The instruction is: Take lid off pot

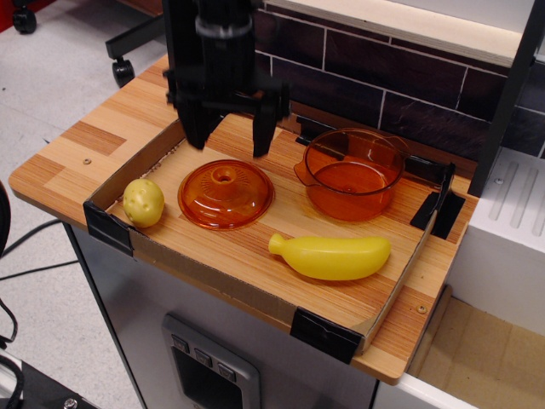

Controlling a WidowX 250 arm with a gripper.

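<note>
observation.image: claw [230, 141] spread wide above lid [226, 194]

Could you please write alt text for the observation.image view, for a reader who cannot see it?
An orange lid lies dome-up on a wooden tray, apart from the open orange pot to its right; the black gripper hangs open above the lid. A yellow potato sits left of the lid, a yellow banana in front.

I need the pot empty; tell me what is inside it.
The pot stands open and looks empty; its bare orange bottom shows through. The lid lies apart on the wooden tray. The near wall tints the lower interior.
</note>
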